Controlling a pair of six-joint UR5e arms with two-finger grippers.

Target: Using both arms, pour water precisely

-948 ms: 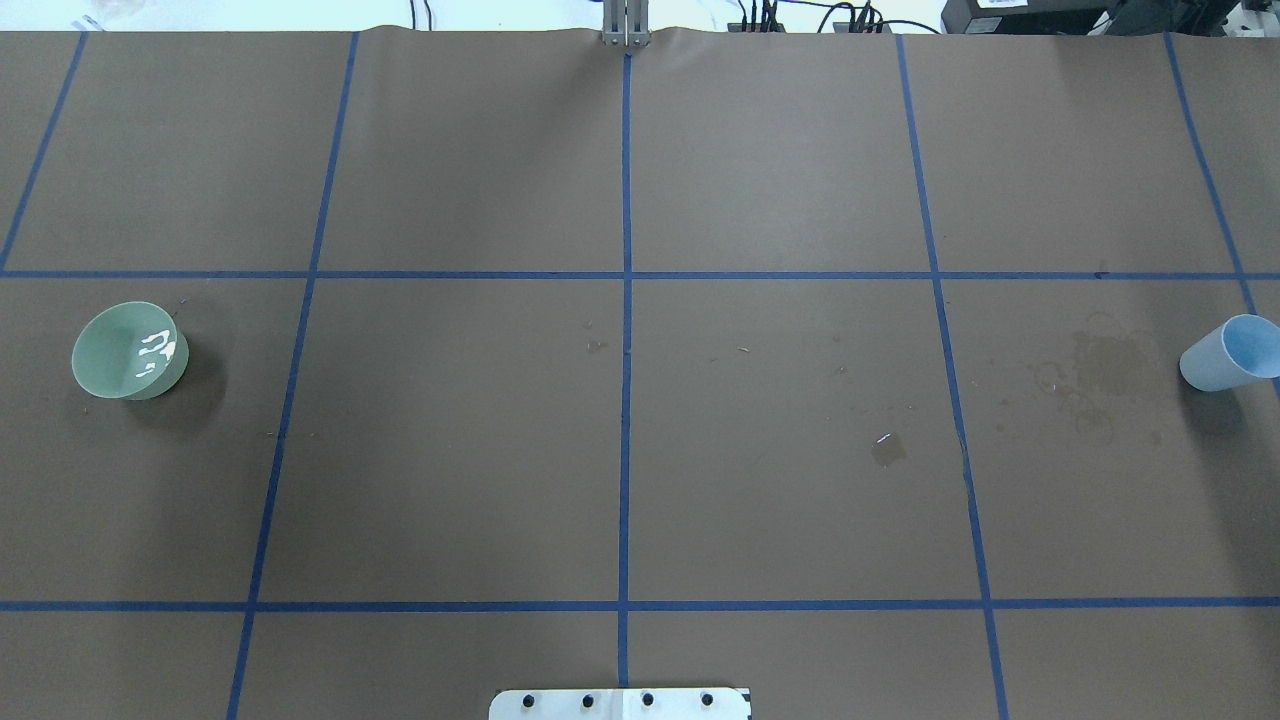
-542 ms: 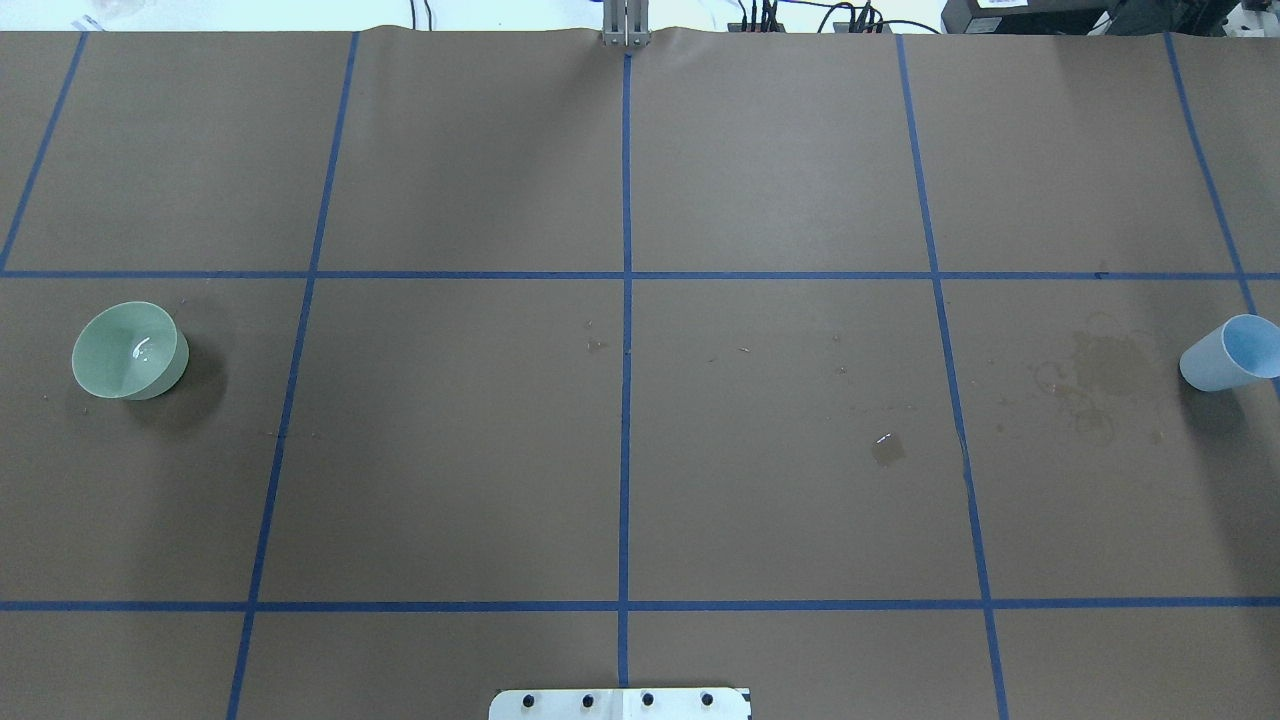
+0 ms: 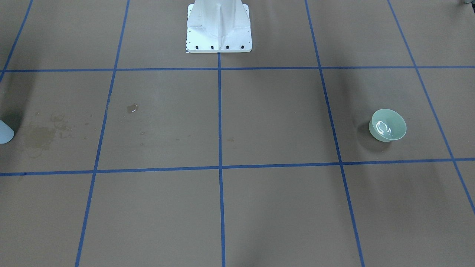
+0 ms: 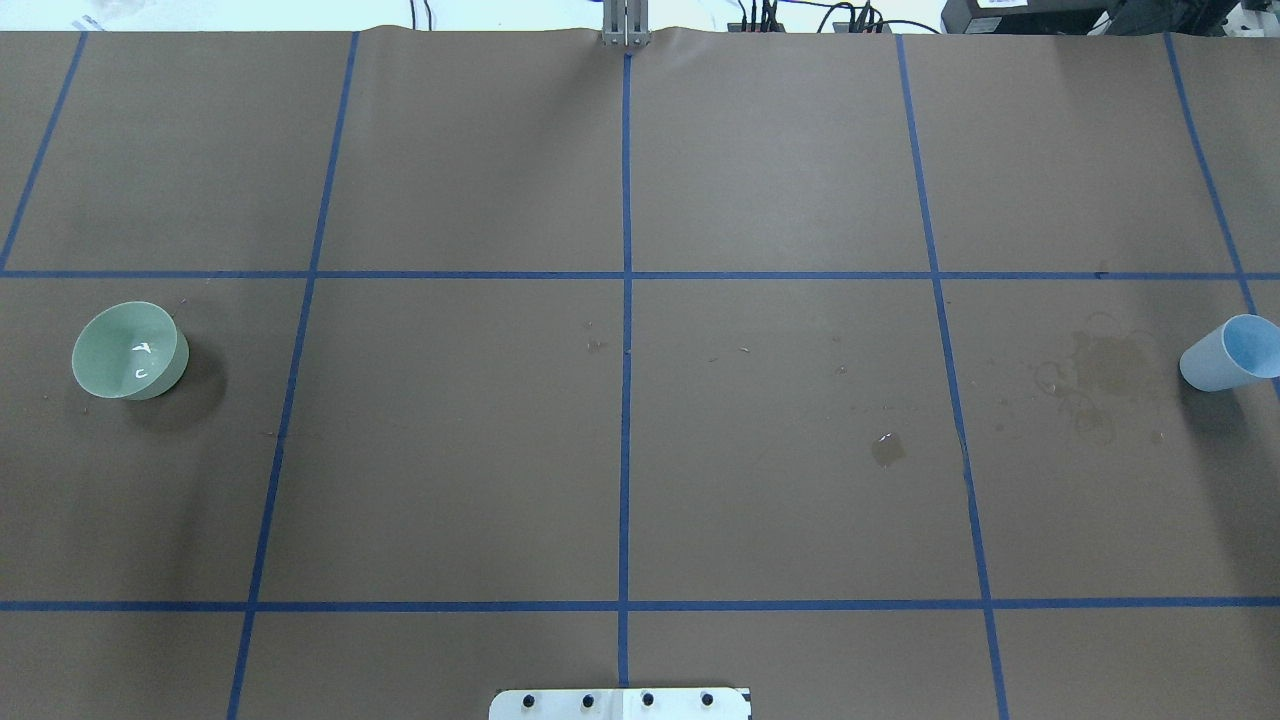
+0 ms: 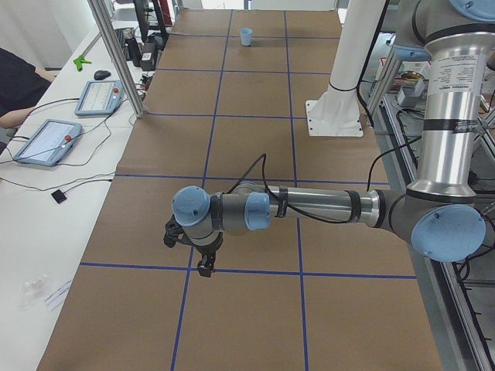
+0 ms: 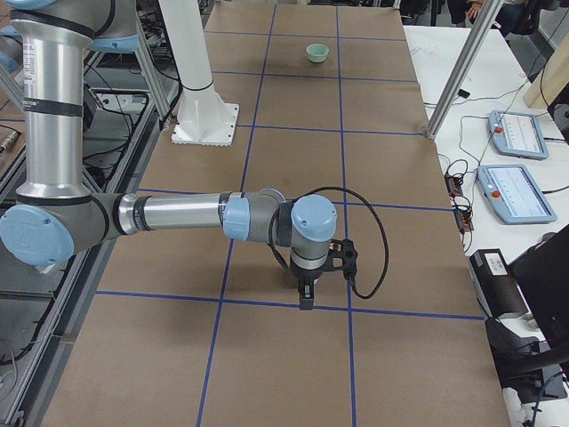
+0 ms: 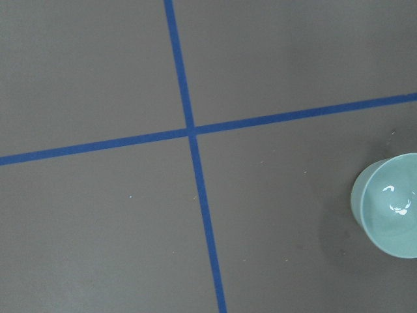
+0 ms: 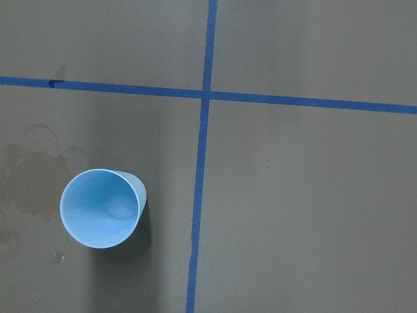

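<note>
Over the table (image 4: 450, 450) the left tool (image 5: 193, 251) and right tool (image 6: 311, 289) hang, open or closed I cannot tell. Bowl (image 4: 95, 345) at overhead far left, cup (image 4: 1230, 352) far right; water (image 4: 145, 348) glints in the bowl, so descend squarely, grip gently.

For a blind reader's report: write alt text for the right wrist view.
A light blue cup stands upright on the brown table cover, seen from above, left of a blue tape line; brownish stains lie beside it.

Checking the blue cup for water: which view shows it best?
The right wrist-mounted view: it looks down into the blue cup, whole and large. Overhead and front-facing views crop it at the edge; exterior left shows it tiny.
</note>
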